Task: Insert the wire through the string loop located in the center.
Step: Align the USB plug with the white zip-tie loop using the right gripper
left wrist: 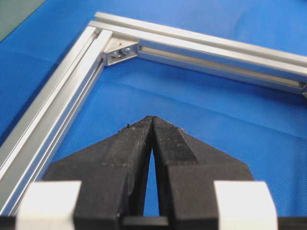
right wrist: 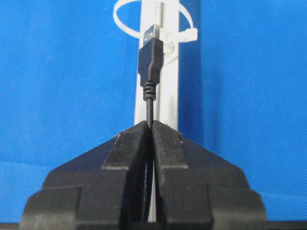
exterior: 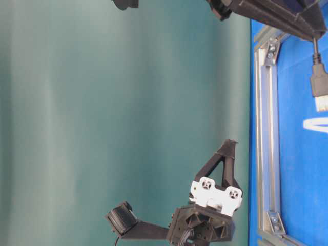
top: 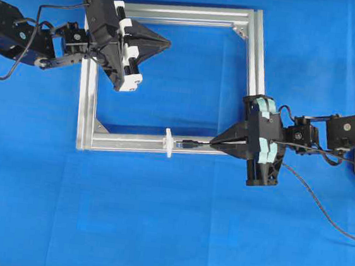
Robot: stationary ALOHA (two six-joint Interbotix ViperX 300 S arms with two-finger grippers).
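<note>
A square aluminium frame lies flat on the blue table cover, and both arms reach over it from opposite sides. The left gripper hangs over the frame's far-left corner with its fingers pressed together on nothing, well apart from the work. The right gripper sits at the near bar's right end, its fingers pinched on the wire just behind the plug, so the right arm is plainly the nearer one.

The move ahead turns on one line. In the right wrist view the USB plug points straight out from the fingertips along the bar, and the string loop stands directly ahead of it, across the bar. The plug's metal tip appears to sit at the loop's mouth (whether it has already entered I cannot tell). The wire's long axis runs with the bar, square to the loop's plane, so a straight push forward looks right.

The wire is thin and black, trailing off behind the gripper toward the table's right edge; the loop is a white zip tie, small and thin-banded, its tail sticking out sideways.
</note>
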